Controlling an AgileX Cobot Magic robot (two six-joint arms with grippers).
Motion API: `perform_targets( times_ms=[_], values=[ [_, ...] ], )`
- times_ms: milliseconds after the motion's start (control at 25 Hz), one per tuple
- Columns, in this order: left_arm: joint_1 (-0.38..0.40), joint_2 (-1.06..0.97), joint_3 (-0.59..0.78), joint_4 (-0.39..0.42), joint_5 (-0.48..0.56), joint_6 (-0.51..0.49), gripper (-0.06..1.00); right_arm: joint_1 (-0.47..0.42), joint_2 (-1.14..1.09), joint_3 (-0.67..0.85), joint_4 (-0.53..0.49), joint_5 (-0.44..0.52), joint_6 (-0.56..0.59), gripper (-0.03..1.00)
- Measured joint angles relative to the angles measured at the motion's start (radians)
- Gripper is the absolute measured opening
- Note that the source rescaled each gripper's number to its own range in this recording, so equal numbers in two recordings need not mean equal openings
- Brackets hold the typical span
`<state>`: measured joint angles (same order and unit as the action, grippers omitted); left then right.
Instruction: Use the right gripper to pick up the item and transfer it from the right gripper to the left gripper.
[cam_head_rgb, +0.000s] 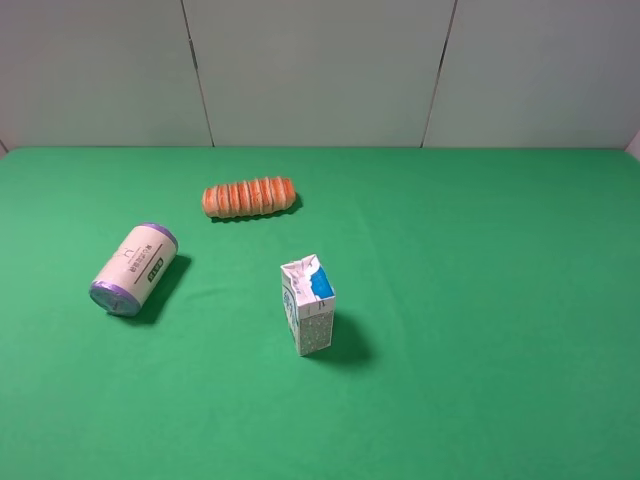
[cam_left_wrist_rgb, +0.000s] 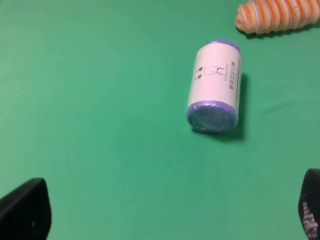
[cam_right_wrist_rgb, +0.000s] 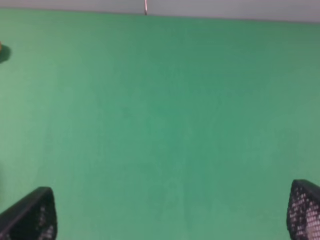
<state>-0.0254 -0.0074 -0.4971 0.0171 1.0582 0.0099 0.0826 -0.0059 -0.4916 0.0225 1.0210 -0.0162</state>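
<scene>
The item, a cream canister with purple ends (cam_head_rgb: 135, 268), lies on its side on the green table at the left. It also shows in the left wrist view (cam_left_wrist_rgb: 215, 86), ahead of the left gripper (cam_left_wrist_rgb: 165, 212), whose black fingertips (cam_left_wrist_rgb: 24, 210) stand wide apart with nothing between them. The right gripper (cam_right_wrist_rgb: 172, 212) is open too, its fingertips (cam_right_wrist_rgb: 30, 215) wide apart over bare green cloth, with the item out of its view. Neither gripper shows in the exterior high view.
An orange ridged roll (cam_head_rgb: 249, 197) lies behind the canister and shows in the left wrist view (cam_left_wrist_rgb: 277, 16). A white-and-blue carton (cam_head_rgb: 308, 304) stands upright near the table's middle. The green table (cam_head_rgb: 480, 300) ends at a grey wall at the back.
</scene>
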Motion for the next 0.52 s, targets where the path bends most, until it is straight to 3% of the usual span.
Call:
perform_targets(
  times_ms=[520],
  values=[
    [0.000, 0.000, 0.000, 0.000, 0.000, 0.000, 0.97, 0.000, 0.000, 0.000, 0.000, 0.000, 0.000, 1.00]
  ],
)
